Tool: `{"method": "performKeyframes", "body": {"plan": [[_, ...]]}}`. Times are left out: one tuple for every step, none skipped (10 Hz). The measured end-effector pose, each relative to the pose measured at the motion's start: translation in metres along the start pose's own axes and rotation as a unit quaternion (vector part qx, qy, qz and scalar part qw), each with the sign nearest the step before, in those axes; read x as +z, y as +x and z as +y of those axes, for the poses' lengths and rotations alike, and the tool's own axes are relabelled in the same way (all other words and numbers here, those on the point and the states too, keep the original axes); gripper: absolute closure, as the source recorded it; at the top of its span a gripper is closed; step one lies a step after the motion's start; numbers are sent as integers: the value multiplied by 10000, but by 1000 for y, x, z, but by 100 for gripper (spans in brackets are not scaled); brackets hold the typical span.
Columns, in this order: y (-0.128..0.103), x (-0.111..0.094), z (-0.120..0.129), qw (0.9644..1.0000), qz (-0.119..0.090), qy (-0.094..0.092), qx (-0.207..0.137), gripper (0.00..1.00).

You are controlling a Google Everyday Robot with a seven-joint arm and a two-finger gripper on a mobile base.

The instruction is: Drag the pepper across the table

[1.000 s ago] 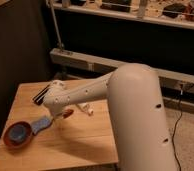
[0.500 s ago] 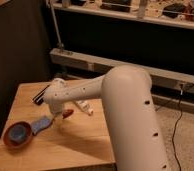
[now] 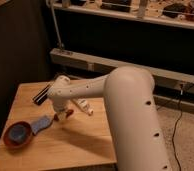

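Your gripper (image 3: 61, 107), low over the light wooden plank table (image 3: 85, 142) at its left, is mostly hidden by the white robot arm (image 3: 130, 115), itself cut off below; the slim dark red pepper (image 3: 69, 113) only partly shows.

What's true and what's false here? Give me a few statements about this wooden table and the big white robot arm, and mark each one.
1. The round reddish-brown bowl sits near the front left corner of the light wooden table. True.
2. The white bottle-like object stands upright. False: it lies on its side on the table.
3. The arm's jaws, its gripper, are down low at the tabletop, close to the small slim dark red pepper. True; whether they touch it cannot be told.
4. The blue cloth-like piece lies on the floor. False: it lies on the table, right next to the bowl.
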Motion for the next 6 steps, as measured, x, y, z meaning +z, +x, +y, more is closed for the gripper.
{"method": "performKeyframes", "body": {"plan": [[2,3,2,10000,23,-51,-19,35],[1,7,3,9999,44,-104,-53,35],[-2,10,3,9998,55,-141,-92,35],[-7,12,1,9998,52,-158,-129,36],[-9,14,0,9997,66,-175,-148,42],[-11,17,-2,9997,76,-192,-156,49]]}}
